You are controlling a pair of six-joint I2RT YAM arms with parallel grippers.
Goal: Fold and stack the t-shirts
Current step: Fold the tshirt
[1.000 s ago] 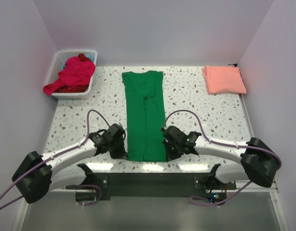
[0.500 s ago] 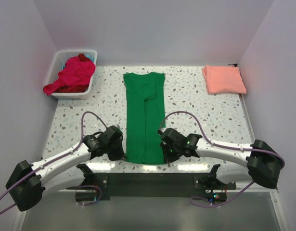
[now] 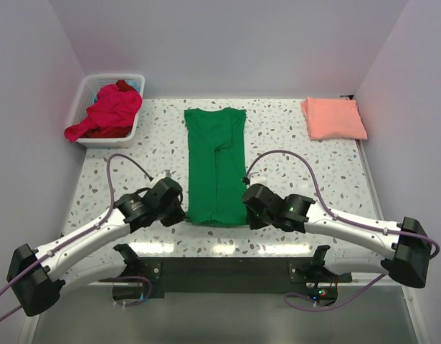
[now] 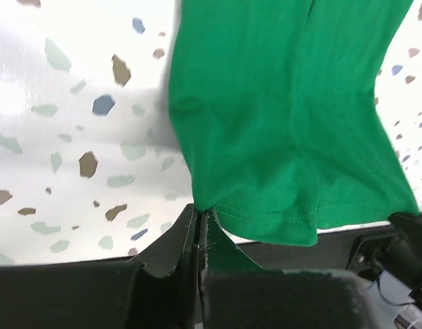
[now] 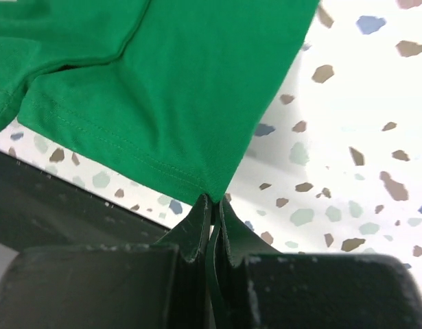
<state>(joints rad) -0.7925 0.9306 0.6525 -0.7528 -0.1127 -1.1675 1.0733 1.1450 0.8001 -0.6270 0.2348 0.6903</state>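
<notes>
The left pincer (image 4: 199,218) and right pincer (image 5: 212,205) each pinch a hem corner of the green t-shirt (image 3: 216,165). It lies along the desk (image 3: 299,154).

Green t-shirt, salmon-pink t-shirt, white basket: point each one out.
green t-shirt (image 3: 216,165), top external view, middle of its long folded body
salmon-pink t-shirt (image 3: 333,118), top external view, centre of the folded square
white basket (image 3: 109,141), top external view, its near wall

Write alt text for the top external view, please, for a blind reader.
A folded green t-shirt lies on a speckled table, its near corners pinched by the left hand and right hand. A folded salmon-pink t-shirt lies far right; a white basket of red t-shirts, far left.
</notes>
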